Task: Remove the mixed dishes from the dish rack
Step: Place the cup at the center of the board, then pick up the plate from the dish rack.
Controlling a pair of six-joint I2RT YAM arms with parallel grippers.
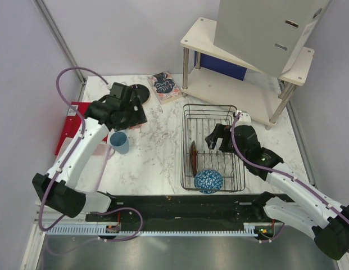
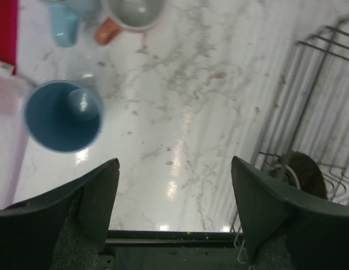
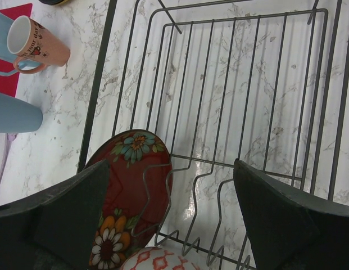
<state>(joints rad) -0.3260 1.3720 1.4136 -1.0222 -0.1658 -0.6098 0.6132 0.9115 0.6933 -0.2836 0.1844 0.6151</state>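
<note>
Rear overhead view, close downward wrist views, rack [image 1: 211, 105] shared

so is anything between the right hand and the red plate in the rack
Only wire of the rack: a bent divider crosses the face of the red plate, and the patterned bowl sits close beside it. Otherwise nothing lies between it and the open right hand.

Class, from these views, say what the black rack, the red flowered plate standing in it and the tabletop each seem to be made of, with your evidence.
Black wire dish rack: thin bent rods, evenly dark, likely coated metal. Dark red floral round plate: painted pattern, smooth sheen, probably glazed ceramic, possibly melamine. White grey-veined tabletop: glossy, reflects lights; marble or marble-look laminate.
</note>
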